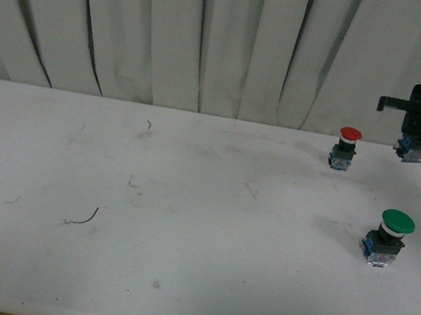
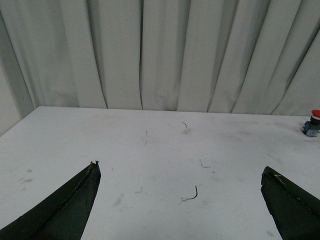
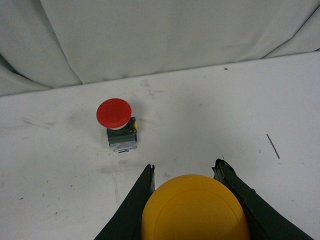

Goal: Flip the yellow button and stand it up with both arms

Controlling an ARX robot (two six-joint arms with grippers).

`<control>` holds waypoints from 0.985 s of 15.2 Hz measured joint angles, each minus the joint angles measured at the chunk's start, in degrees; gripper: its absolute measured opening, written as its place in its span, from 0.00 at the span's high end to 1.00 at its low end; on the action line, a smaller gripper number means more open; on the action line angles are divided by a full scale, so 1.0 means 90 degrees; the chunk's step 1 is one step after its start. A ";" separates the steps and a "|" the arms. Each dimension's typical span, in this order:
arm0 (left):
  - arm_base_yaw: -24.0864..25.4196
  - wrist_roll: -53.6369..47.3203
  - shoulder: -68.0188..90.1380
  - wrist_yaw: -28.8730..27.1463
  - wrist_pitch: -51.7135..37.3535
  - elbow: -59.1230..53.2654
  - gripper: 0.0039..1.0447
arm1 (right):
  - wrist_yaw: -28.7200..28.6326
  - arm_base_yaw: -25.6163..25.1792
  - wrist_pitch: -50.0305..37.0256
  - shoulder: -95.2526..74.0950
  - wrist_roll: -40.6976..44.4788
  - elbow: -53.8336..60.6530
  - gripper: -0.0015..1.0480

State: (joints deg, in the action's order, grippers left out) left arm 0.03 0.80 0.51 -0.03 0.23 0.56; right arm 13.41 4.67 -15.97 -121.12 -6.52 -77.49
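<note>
My right gripper (image 1: pixel 418 131) is at the far right, lifted above the table, shut on the yellow button (image 1: pixel 413 150). In the front view only the button's blue-and-silver base shows, hanging below the black fingers. In the right wrist view the gripper (image 3: pixel 185 169) has both fingers pressed on the sides of the round yellow cap (image 3: pixel 195 210), which fills the gap between them. My left gripper (image 2: pixel 180 167) shows only in the left wrist view. It is wide open and empty above the white table (image 2: pixel 150 150). The left arm is out of the front view.
A red-capped button (image 1: pixel 346 148) stands upright left of my right gripper and shows in the right wrist view (image 3: pixel 116 120) and left wrist view (image 2: pixel 312 123). A larger green-capped button (image 1: pixel 389 236) stands nearer, at the right. A thin wire scrap (image 1: pixel 82 218) lies left. A white curtain (image 1: pixel 212 39) hangs behind.
</note>
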 joint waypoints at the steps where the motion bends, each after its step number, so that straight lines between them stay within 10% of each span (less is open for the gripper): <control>1: 0.0000 0.0000 0.0000 0.0000 0.0000 0.0000 0.06 | 0.0151 0.0124 0.0226 -0.0211 -0.0083 -0.0236 0.67; 15: 0.0000 0.0000 0.0000 0.0000 0.0000 0.0000 0.06 | 0.0542 0.0355 0.1222 -0.1741 -0.1117 -0.1671 0.67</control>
State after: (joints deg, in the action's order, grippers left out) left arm 0.03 0.80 0.51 -0.03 0.23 0.56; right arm 18.28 7.86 -4.97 -136.79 -16.58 -92.53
